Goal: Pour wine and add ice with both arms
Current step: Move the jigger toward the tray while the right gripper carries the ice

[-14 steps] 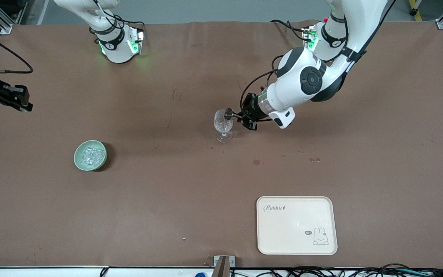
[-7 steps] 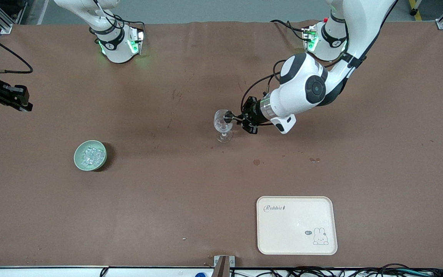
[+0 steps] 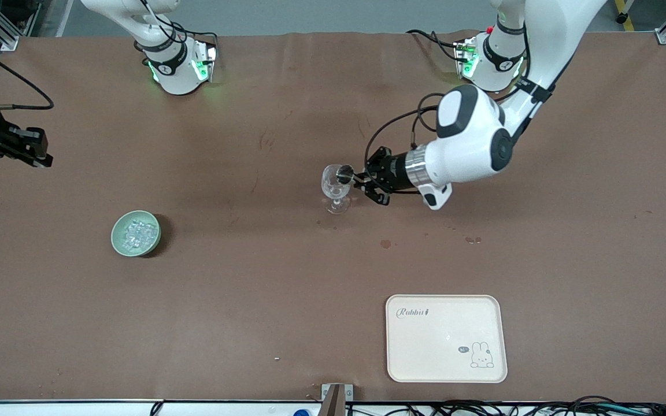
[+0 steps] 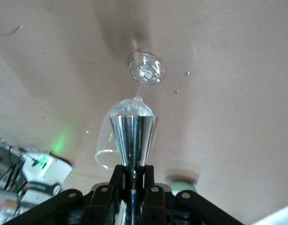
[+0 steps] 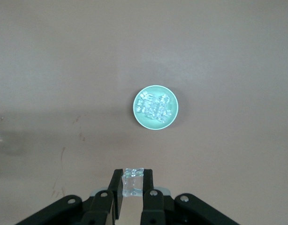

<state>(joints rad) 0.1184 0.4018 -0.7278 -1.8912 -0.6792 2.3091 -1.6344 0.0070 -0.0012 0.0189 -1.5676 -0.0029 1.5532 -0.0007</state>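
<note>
From my station I see the left gripper (image 3: 351, 178) up over the middle of the table, its jaws pinched on a small metal cup (image 4: 133, 139), a shiny cone-shaped measure, held right at the rim of the stemmed glass (image 3: 333, 186). In the left wrist view the cup's mouth points at the glass's bowl, and the glass's round foot (image 4: 147, 68) rests on the brown table (image 3: 252, 289). I cannot tell whether any liquid is in the glass or the cup. The right gripper (image 5: 133, 183) is up in the air toward the right arm's end of the table, its jaws clamped on a single clear ice cube (image 5: 133, 180); in the front view only the black end of that arm (image 3: 18, 145) shows at the picture's edge. The rest of the ice (image 3: 135, 233) lies heaped in a pale green bowl (image 3: 119, 242) on the table, nearer the front camera than the glass and toward the right arm's end, well apart from the glass. A cream tray (image 3: 425, 346) with a rabbit drawing lies near the front camera's edge, toward the left arm's end. A few small dark spots (image 3: 385, 244) mark the table between the glass and the tray.
</note>
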